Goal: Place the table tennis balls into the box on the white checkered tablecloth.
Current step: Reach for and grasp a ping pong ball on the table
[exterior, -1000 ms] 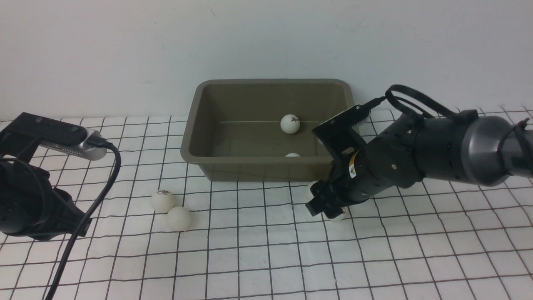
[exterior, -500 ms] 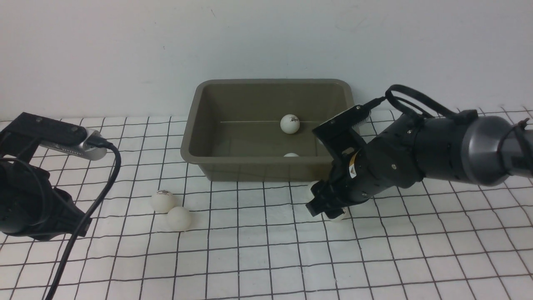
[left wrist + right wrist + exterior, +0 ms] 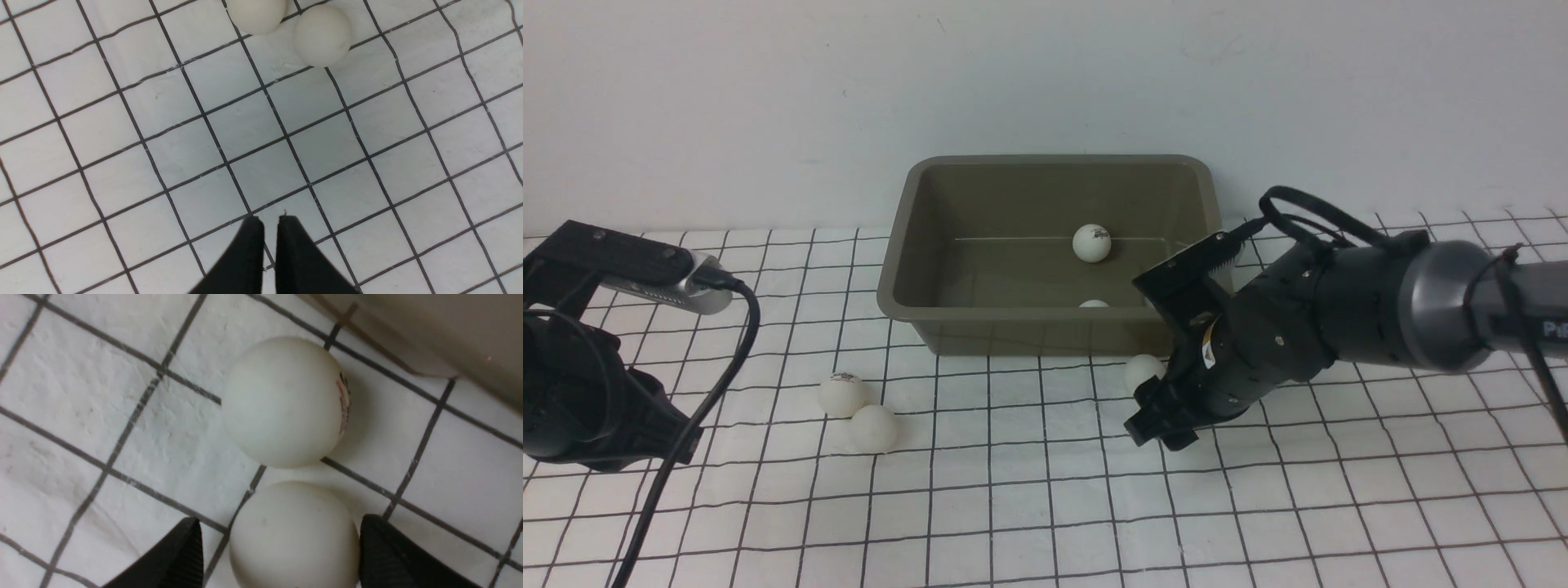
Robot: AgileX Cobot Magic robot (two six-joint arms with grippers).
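Now our right gripper (image 3: pixel 281 520) stands open around one ball (image 3: pixel 292 539) on the tablecloth (image 3: pixel 1013 506), maybe not touching it. Our left gripper (image 3: pixel 267 220) is closed and empty. Two balls (image 3: pixel 1091 242) sit in the box (image 3: pixel 1045 161).

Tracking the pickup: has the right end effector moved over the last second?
Yes. The right end effector has sunk slightly lower against the olive-brown plastic box, uncovering a white table tennis ball.

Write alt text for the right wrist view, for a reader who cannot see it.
A white table tennis ball sits on the checkered tablecloth between the right arm's two open black fingers. A second ball, with a printed mark, lies just beyond it, near the wall of the olive-brown box.
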